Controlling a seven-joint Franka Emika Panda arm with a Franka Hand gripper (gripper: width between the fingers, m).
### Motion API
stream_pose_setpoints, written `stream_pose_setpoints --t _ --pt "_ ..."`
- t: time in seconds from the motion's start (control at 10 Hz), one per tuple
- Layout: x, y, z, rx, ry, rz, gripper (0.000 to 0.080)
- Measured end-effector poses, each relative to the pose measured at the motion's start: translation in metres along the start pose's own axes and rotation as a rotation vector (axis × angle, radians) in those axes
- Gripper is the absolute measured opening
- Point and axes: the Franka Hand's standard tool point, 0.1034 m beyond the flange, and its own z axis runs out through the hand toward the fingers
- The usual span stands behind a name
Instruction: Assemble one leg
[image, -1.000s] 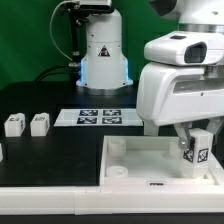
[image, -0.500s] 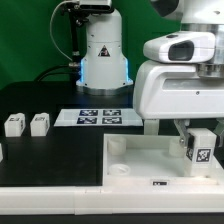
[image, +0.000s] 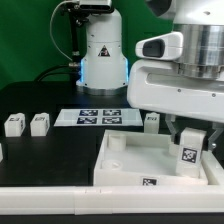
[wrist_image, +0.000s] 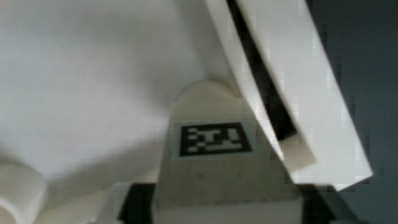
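My gripper (image: 190, 140) is shut on a leg (image: 188, 158), a small white block with a black-and-white tag, and holds it upright inside the large white tray-like piece (image: 120, 160) near its corner on the exterior view's right. In the wrist view the held leg (wrist_image: 221, 150) fills the middle between the black fingers (wrist_image: 143, 205), close beside the tray's raised wall (wrist_image: 267, 70). Two more legs (image: 13, 125) (image: 39, 123) stand on the black table at the exterior view's left. Another leg (image: 151, 121) shows partly behind the arm.
The marker board (image: 95, 116) lies flat on the table behind the tray. A white robot base (image: 100, 50) stands at the back. The table's white front edge (image: 60, 195) runs along the bottom.
The tray-like piece has shifted toward the exterior view's left and turned a little. The gripper with the leg has moved slightly left. A leg behind the arm has come into view.
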Motion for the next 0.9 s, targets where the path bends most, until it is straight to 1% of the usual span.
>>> stream_pose_setpoints --t 0.1,0.4,0.5,0.6,0.7,0.8,0.9 --pt "0.0037 0.0046 0.0007 -0.002 0.009 0.05 0.03" --pt "0.005 0.0071 0.0011 -0.008 0.012 0.026 0.0319" --pt "0.005 0.007 0.0011 -0.008 0.012 -0.008 0.0504" --pt "0.0045 0.0064 0.0012 -0.008 0.012 -0.013 0.0607" --pt "0.0037 0.0057 0.0013 -0.008 0.012 -0.037 0.0607" --pt "0.0038 0.0057 0.0013 -0.008 0.012 -0.037 0.0641" --pt "0.0037 0.0057 0.0013 -0.008 0.012 -0.037 0.0641"
